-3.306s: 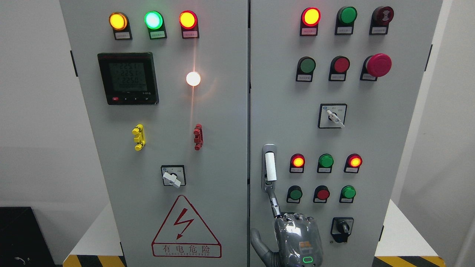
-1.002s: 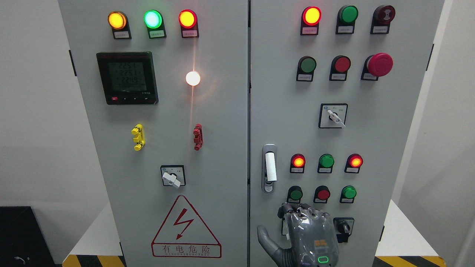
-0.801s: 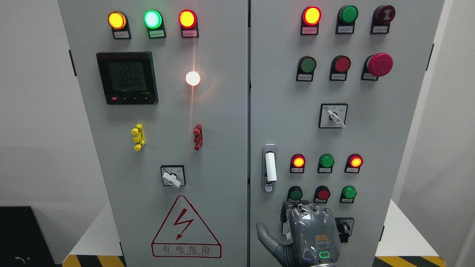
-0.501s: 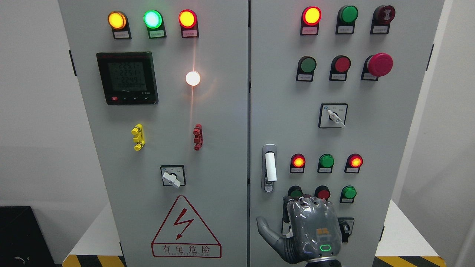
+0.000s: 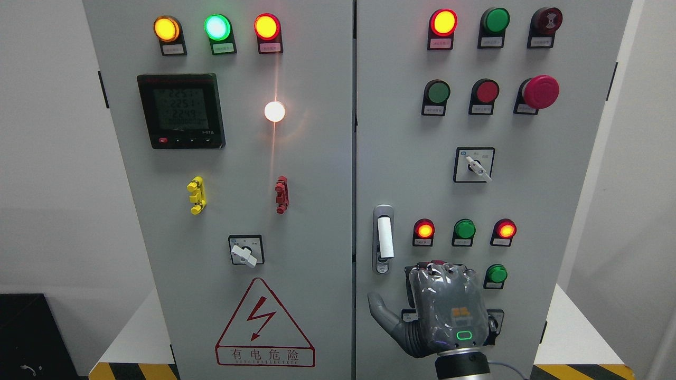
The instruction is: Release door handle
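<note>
Grey metal fingers of the right hand (image 5: 446, 311) are being kept curled at the knuckles, gripping nothing, with the thumb sticking out to the left. Compared with half a second ago, the hand is being raised higher, so the lower buttons are being covered more. The door handle (image 5: 384, 238), a white bar in a silver oval plate, is being left free just above and left of the hand. The flat grey cabinet (image 5: 317, 158) is being flanked by pale walls. Round lamps are being lit.
</note>
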